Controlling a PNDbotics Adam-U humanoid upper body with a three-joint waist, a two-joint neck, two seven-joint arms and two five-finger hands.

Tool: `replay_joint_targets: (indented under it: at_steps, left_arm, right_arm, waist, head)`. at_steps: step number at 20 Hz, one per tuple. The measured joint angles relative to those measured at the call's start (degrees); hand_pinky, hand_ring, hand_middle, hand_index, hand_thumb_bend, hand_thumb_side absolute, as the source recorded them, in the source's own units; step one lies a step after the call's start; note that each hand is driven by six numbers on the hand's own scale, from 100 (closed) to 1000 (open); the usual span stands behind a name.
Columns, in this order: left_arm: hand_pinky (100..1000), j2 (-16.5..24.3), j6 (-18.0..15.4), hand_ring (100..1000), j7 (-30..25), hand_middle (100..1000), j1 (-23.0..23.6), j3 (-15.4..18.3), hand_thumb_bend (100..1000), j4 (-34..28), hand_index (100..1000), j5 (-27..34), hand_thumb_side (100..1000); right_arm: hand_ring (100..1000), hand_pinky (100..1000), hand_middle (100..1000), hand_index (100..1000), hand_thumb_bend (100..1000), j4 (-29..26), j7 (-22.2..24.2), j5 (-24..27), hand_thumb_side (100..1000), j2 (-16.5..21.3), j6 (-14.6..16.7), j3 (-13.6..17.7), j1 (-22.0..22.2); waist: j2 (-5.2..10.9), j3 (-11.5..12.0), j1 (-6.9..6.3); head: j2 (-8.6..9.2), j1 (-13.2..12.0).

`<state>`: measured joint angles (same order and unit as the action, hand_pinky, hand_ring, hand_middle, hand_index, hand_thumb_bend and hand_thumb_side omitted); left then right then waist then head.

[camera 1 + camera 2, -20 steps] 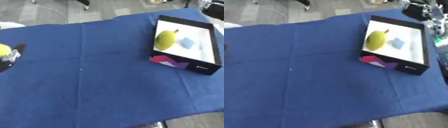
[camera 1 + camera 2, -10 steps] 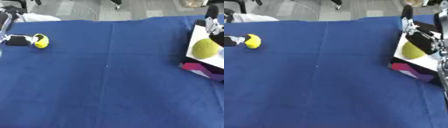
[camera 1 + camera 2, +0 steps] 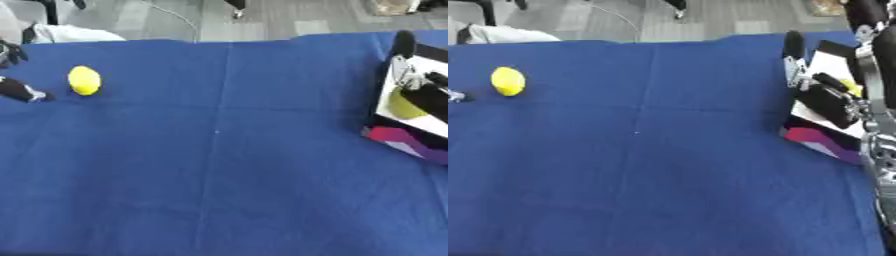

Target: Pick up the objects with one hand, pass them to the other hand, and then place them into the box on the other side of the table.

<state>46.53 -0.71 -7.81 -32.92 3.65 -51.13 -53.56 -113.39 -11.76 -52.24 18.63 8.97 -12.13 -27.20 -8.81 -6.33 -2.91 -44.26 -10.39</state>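
Yellow lemon [image 3: 84, 80] lies on the blue-covered table [image 3: 219, 150], far left. Left hand [image 3: 17, 90] just beside it at the left edge, apart from it; cannot tell how its fingers stand. Right hand [image 3: 829, 102] over the box [image 3: 411, 120] at right, fingers relaxed, holding nothing. A yellow-green fruit [image 3: 401, 106] sits in the box.

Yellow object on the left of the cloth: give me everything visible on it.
The yellow object is small, oval and plain bright yellow, lemon-like, with a smooth-looking surface. It lies with its long axis running roughly left to right on the blue cloth near the table's far left. Nothing holds it: the left hand shows at the left edge just beside it, apart from it, as far as can be seen.
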Motion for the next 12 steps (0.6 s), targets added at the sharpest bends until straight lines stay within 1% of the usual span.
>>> replay_joint_targets:
  at_steps: [3,6,8,9,10,12]
  left_arm:
    - [736,-1.4,-0.8,606,2.3,600,-1.3,-0.3,641,1.8,747,0.2,393]
    - [730,-2.6,-1.0,596,4.0,591,-2.8,-0.8,609,3.0,741,0.4,372]
    - [723,-3.4,-0.8,586,5.1,582,-3.8,-1.1,552,3.6,735,0.2,355]
    - [723,-3.8,-0.6,586,5.9,582,-4.2,-1.1,552,3.8,735,0.0,355]
    - [722,-4.2,-0.4,584,6.6,581,-4.5,-1.3,533,4.1,735,-0.1,351]
    - [713,-4.8,0.2,572,8.1,568,-5.1,-1.4,493,4.5,724,-0.6,309]
  right_arm:
    - [838,692,752,917,100,0.0,-0.1,0.0,100,-0.5,0.1,0.0,0.0]
    - [837,689,748,916,100,0.0,-0.2,0.0,100,-0.8,0.2,-0.2,-0.1]
    - [836,687,746,916,100,0.0,-0.3,0.0,100,-1.0,0.2,-0.3,-0.2]
    - [836,687,746,916,100,0.0,-0.4,0.1,100,-1.2,0.2,-0.3,-0.3]
    - [836,687,745,916,100,0.0,-0.5,0.1,100,-1.3,0.2,-0.3,-0.4]
    - [835,683,741,916,100,0.0,-0.5,0.1,100,-1.3,0.2,-0.3,-0.5]
  waist:
    - [-0.72,-0.3,0.57]
    - [-1.44,-0.6,0.75]
    - [-1.75,-1.0,0.91]
    - [-1.94,-1.1,0.95]
    - [-2.13,-1.1,0.99]
    - [-2.31,-1.4,1.17]
  head:
    - [0.00,0.0]
    - [0.00,0.0]
    - [0.00,0.0]
    - [0.00,0.0]
    - [0.00,0.0]
    - [0.00,0.0]
